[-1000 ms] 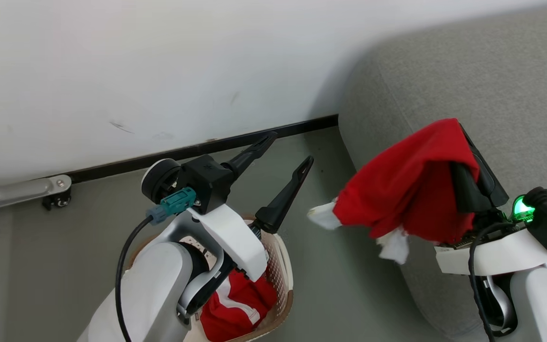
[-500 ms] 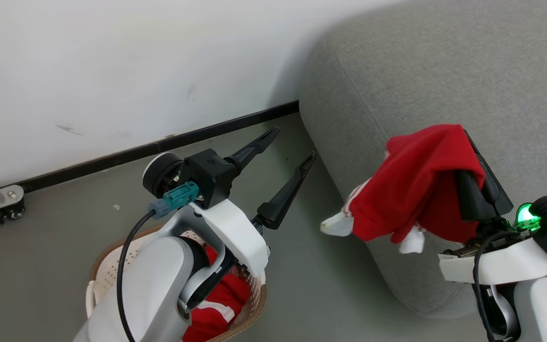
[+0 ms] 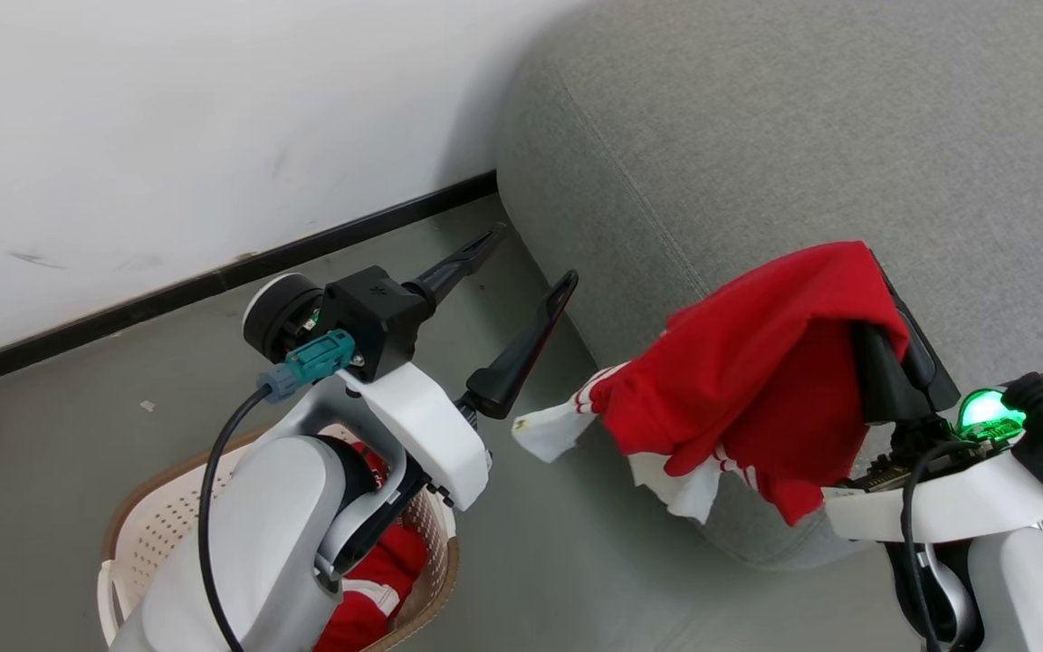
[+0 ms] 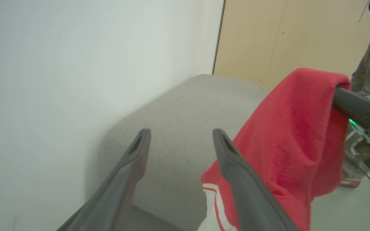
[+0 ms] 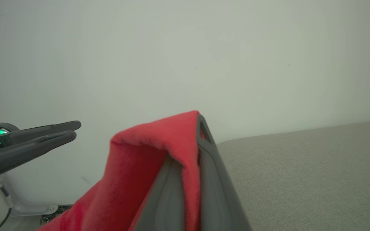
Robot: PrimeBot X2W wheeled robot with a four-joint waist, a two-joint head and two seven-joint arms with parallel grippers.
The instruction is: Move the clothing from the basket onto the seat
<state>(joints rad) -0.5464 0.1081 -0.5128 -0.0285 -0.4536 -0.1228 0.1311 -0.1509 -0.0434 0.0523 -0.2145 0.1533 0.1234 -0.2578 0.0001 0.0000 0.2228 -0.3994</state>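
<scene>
We are carrying one garment to the seat while more is waiting in the basket.
In the head view, our right claw (image 3: 891, 299) is clenching a soft red garment with white striped trim (image 3: 757, 362), which is hanging at the rounded edge of the large grey fabric sofa (image 3: 757, 136) and not yet lying on it. Our left claw (image 3: 533, 255) is hovering spread and empty just beyond the cream perforated plastic basket with a brown rim (image 3: 159, 480), where another red garment (image 3: 386, 561) is lying, so we are judging the job less than half done. The basket is standing on a grey-green floor (image 3: 576, 561) beside a white wall (image 3: 168, 136) with a black skirting strip (image 3: 214, 281). In the left wrist view, the left claw (image 4: 181, 133) is gaping toward the sofa, with a tan panel (image 4: 284, 38) behind. In the right wrist view, the right claw (image 5: 189, 150) is pinching red cloth before the sofa top.
</scene>
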